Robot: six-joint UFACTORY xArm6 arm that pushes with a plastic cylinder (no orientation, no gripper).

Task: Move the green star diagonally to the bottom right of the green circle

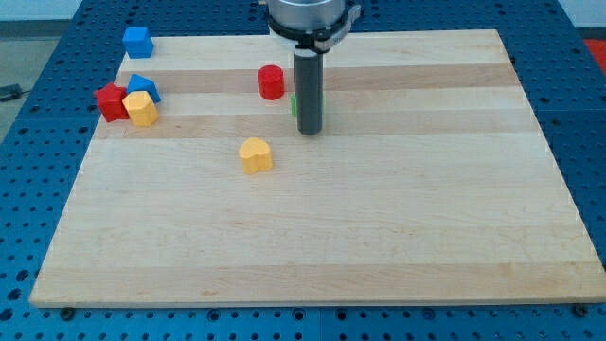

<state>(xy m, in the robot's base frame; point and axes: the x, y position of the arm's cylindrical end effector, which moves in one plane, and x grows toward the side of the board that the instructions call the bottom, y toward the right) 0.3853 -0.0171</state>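
The wooden board (312, 237) fills most of the view, and its whole lower half lies bare, which we judge leaves plenty of room for a diagonal push toward the bottom right corner. Our arm (311, 19) comes down from the top edge near the middle, and its dark rod (310, 90) stands upright with our tip (310, 132) resting on the wood in the upper middle. We carry no pincer at all, only this rod, so nothing is clenched, released or grasped.

The rod stands directly in front of something green (294, 102): only a thin sliver shows along its left side, with a hint of green at its right. We cannot tell whether this is the green star, the green circle, or both, since the shape is hidden. Whichever it is sits touching or just beside the rod, toward the top edge, and we judge that the tip is placed there to work on that piece.

A red cylinder (272, 82) stands just left of the rod. A yellow heart-like block (255, 155) lies below and left of our tip, apart from it. Near the top left corner sits a blue cube (138, 42), and by the left edge a cluster touches together: a red block (112, 101), a blue block (144, 87) and a yellow block (142, 110).
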